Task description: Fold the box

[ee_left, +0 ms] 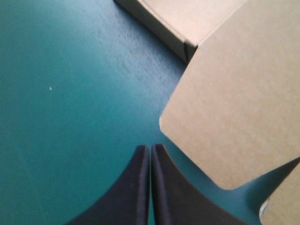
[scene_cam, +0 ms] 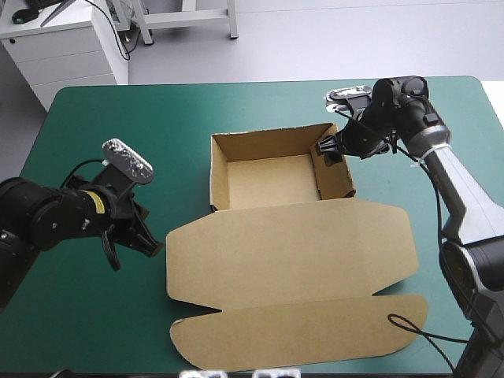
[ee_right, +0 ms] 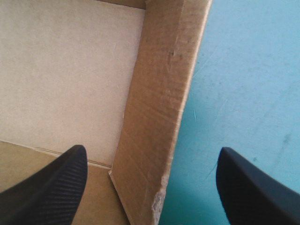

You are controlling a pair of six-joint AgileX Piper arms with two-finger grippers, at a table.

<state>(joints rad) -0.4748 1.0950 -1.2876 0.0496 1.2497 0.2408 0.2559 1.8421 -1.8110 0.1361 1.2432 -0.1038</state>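
The brown box (scene_cam: 272, 181) stands mid-table as an open tray with its walls raised. Its lid (scene_cam: 291, 244) lies flat toward the table's front, with a long front flap (scene_cam: 299, 331) beyond it. My right gripper (scene_cam: 331, 150) is open and straddles the tray's right wall (ee_right: 159, 93), one finger inside the tray and one outside. My left gripper (scene_cam: 150, 246) is shut with nothing in it and is high over the teal-green cover, just left of the lid's left corner (ee_left: 225, 122). The tray's near wall (ee_left: 164, 26) shows farther ahead of it.
The lid's front flap reaches almost to the table's front edge (scene_cam: 118, 366). Teal-green cover (scene_cam: 94, 118) runs left of the box under the left arm. A white cabinet (scene_cam: 63, 47) stands beyond the far-left corner.
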